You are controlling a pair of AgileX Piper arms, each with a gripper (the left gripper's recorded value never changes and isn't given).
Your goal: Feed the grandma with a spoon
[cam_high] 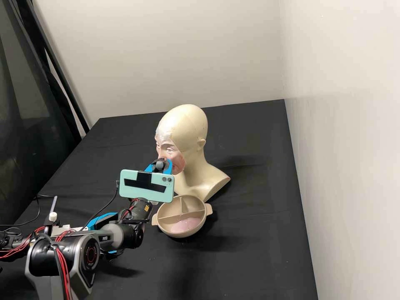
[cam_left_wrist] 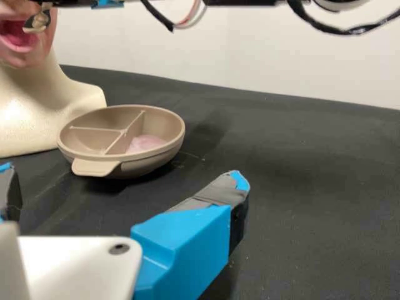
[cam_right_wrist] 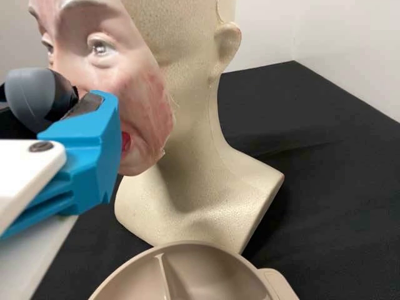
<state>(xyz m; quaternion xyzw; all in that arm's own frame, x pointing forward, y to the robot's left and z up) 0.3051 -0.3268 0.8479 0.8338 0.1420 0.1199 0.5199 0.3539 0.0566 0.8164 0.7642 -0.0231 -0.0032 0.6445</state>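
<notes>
High view: mid-frame, the right gripper was clamped on the spoon, held at the mannequin head's mouth. Just below sat the divided bowl holding pink food. The left gripper gaped wide above the bench.

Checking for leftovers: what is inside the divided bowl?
In the bowl, pale pink food lies in the largest compartment; the two smaller look bare. The near wall hides some floor.
</notes>
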